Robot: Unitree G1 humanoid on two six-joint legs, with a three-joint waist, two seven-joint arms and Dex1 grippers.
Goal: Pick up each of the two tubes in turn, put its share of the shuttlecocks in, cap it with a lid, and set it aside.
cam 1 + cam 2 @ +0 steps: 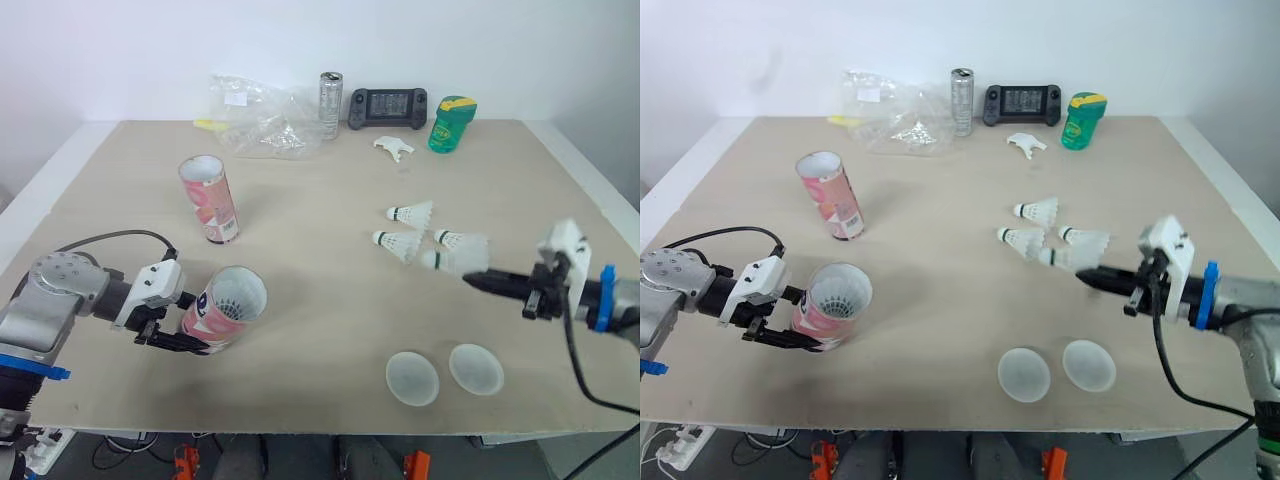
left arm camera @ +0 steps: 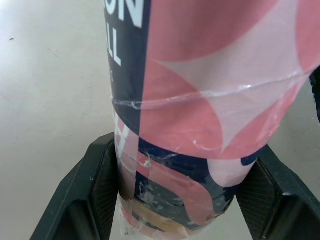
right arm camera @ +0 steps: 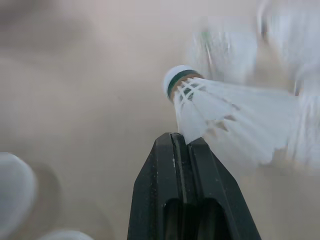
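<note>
My left gripper is shut on a pink and white tube, gripping near its base and holding it tilted, with the open mouth up and to the right. White feathers show inside the mouth. In the left wrist view the tube sits between both black fingers. A second pink tube stands upright further back. My right gripper is shut on the feather skirt of a shuttlecock, right beside three others lying on the table. Two translucent lids lie near the front edge.
Along the back of the table are a crumpled plastic bag, a silver can, a black game controller, a green container and a small white piece. Bare tabletop lies between my two arms.
</note>
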